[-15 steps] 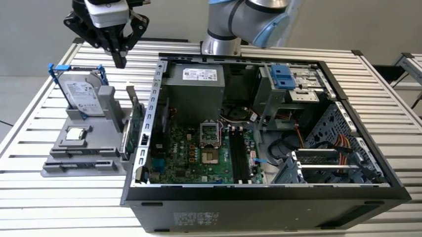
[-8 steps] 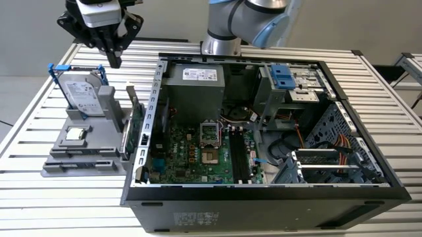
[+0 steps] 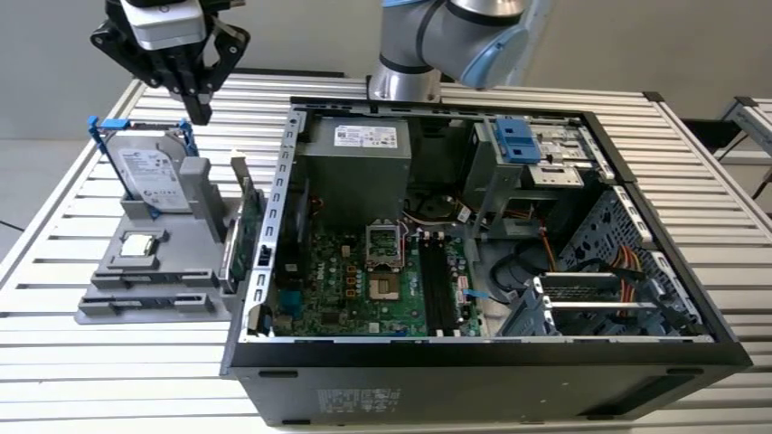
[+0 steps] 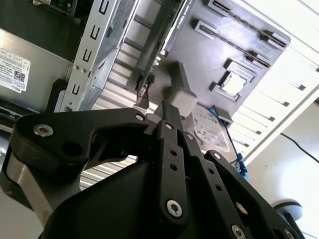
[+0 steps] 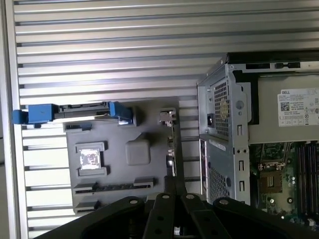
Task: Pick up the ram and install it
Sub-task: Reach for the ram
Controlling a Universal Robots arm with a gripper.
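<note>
Pincer (image 3: 198,110) hangs over the desk (image 3: 72,362) with its tips pressed together and nothing between them. As far as I can judge, the ram (image 5: 114,185) is the thin dark stick seated edge-up in a long slot of the grey holder (image 5: 115,134). It sits below the pincer, beyond the hard drive (image 3: 157,176) and the processor chip (image 3: 141,242). Assessed as light, stiff and fragile. Take hold at mid-length across the upper edge, clear of the contacts.

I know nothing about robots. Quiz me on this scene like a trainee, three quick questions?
1. True or false: the claw is inside the computer case.
2. The hard drive stands in: A) the grey holder; B) the computer case; C) the claw.
3. Fill in: the hard drive's bracket is coloured ____.
Key: 1 false; 2 A; 3 blue.
</note>
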